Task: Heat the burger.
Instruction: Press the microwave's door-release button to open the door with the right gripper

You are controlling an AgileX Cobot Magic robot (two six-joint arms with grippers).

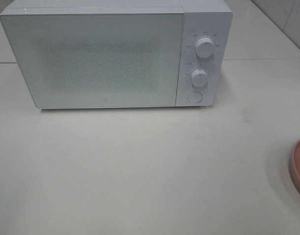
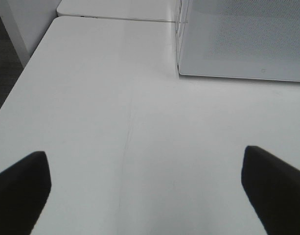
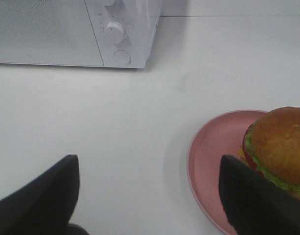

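The burger (image 3: 279, 147) sits on a pink plate (image 3: 213, 147), just outside one of the right fingers (image 3: 42, 196) and a little ahead of its tip, not in the gap between the pair. Its domed bun is glossy and golden-brown. Under the bun a frill of green lettuce sticks out, with a red tomato edge and a sliver of yellow cheese showing at the side. Part of it is cut off by the picture's edge.

The right fingers are spread wide and released, with tabletop and the left edge of the pink plate between them. The left fingers (image 2: 22, 191) are also spread wide, grasping nothing, over bare tabletop.

A white microwave (image 1: 115, 54) with its door closed stands ahead of both pairs of fingers, well apart from them.
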